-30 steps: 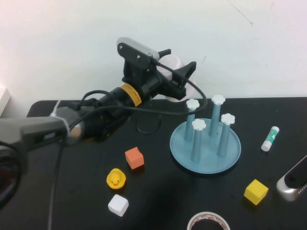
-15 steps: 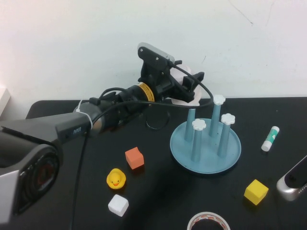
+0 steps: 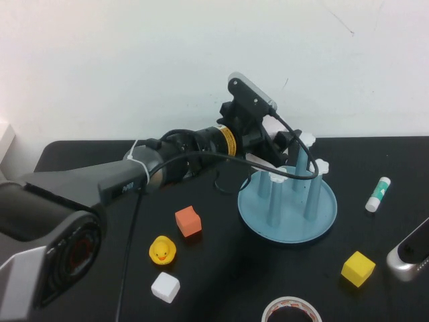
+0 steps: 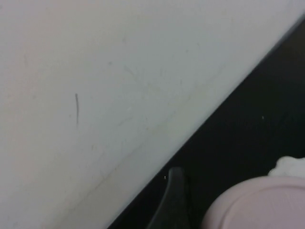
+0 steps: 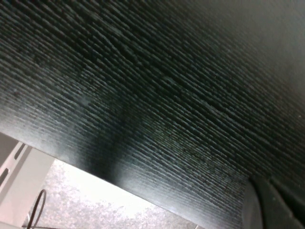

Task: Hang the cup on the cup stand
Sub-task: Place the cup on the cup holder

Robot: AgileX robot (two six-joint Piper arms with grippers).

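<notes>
L gripper [image 3: 285, 144] grasping cup [image 4: 255, 202] over cup stand [image 3: 322, 215]; centre rim on peg [image 3: 297, 164], lower slow. R gripper [image 3: 409, 253] clenched, parked above tabletop [image 3: 100, 268].

Pale pink cup [image 4: 257, 202], light blue cup stand [image 3: 288, 213] with white-capped pegs, black table [image 3: 221, 282], yellow duck [image 3: 161, 250].

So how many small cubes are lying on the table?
3. The orange cube lies left of the cup stand, the white cube lies near the front edge below the duck, and the yellow cube lies front right. None seems hidden.
</notes>
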